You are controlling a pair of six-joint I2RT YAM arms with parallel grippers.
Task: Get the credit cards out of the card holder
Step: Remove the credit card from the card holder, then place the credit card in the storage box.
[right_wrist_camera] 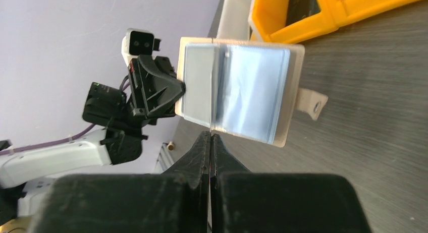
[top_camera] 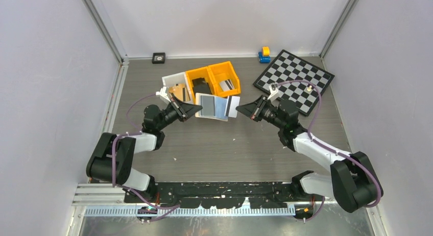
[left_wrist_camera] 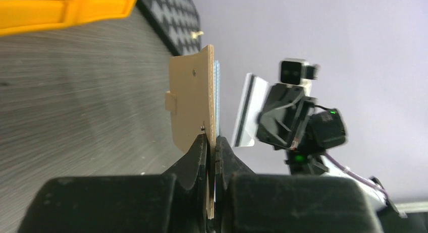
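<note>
Hidden inside left hand: card holder bottom edge.

Card holder: beige bifold, open, greyish see-through pockets showing from above, held off counter near far-middle. Credit card: light, dark stripe, just beside holder's right edge. Second striped card lying in orange bin.

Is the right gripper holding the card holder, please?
No, the right gripper holds a credit card apart from the card holder in the left gripper.
</note>
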